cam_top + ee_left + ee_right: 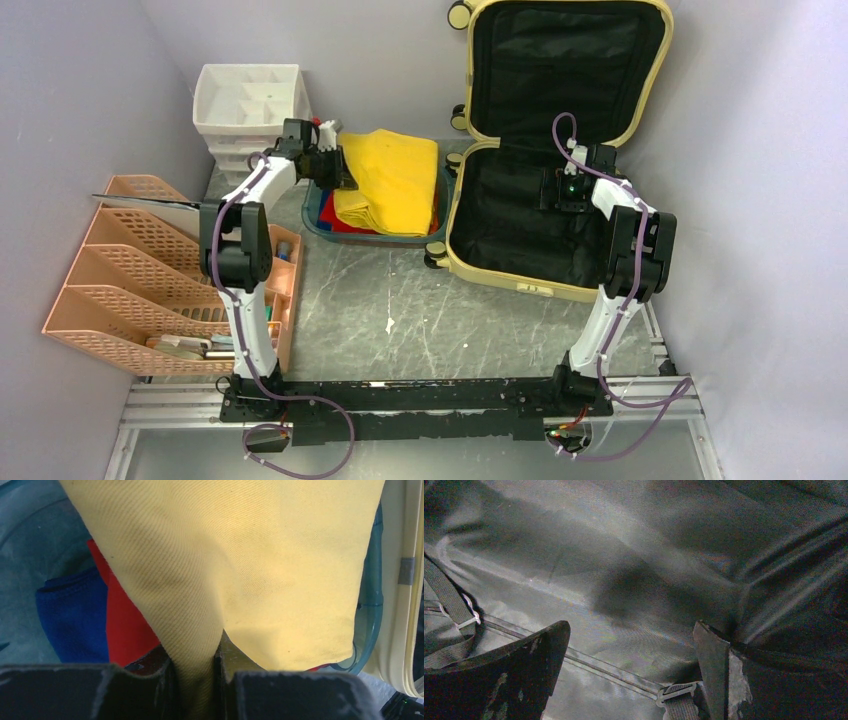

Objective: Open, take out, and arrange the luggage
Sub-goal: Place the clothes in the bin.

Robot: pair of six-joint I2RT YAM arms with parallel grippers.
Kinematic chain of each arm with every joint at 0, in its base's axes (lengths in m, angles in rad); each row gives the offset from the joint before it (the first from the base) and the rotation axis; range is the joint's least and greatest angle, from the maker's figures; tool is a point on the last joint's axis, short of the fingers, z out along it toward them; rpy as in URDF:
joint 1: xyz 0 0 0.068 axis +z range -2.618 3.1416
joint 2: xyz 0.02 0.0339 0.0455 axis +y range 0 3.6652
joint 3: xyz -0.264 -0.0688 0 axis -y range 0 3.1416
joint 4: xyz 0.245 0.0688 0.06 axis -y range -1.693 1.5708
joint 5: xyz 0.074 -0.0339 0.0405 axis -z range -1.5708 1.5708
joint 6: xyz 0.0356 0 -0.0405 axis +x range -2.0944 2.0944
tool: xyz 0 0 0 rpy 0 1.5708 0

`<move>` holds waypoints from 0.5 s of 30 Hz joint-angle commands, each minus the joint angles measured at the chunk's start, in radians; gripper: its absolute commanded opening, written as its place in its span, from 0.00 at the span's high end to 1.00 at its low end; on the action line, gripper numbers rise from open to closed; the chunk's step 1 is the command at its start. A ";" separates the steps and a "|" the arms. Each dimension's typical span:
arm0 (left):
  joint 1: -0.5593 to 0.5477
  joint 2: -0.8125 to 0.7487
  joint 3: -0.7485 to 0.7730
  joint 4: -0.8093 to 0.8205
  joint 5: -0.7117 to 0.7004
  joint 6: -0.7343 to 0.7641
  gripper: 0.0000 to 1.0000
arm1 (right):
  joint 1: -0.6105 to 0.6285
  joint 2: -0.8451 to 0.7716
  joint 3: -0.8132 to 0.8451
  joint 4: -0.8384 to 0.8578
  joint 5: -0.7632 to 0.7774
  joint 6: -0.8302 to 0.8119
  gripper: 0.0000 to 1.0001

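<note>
Left tool (192, 679): clenched on a fold of the yellow cloth (240, 565), which spreads ahead of it over red cloth (127, 630) and blue cloth (70, 615) in the teal tray (20, 540)

Right tool (631, 652): released, jaws wide, inside the luggage (510, 215), black lining just ahead

Luggage lies open on the desk (380, 300), lid raised, just right of the left tool

No text, brand, number or sign is legible in any view. A small fitting (533, 289) on the near wall of the luggage (480, 269) is too small to read.
</note>
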 commanded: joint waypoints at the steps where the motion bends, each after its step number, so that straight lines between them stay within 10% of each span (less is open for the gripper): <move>1: 0.007 0.001 0.052 -0.013 -0.025 0.084 0.83 | -0.007 -0.011 0.005 -0.019 -0.013 -0.004 0.00; 11: 0.008 -0.066 0.044 0.013 -0.182 0.129 0.35 | -0.007 -0.009 0.010 -0.023 -0.029 0.001 0.00; 15: 0.008 -0.106 0.027 0.040 -0.173 0.120 0.32 | -0.007 -0.013 0.008 -0.021 -0.033 0.001 0.00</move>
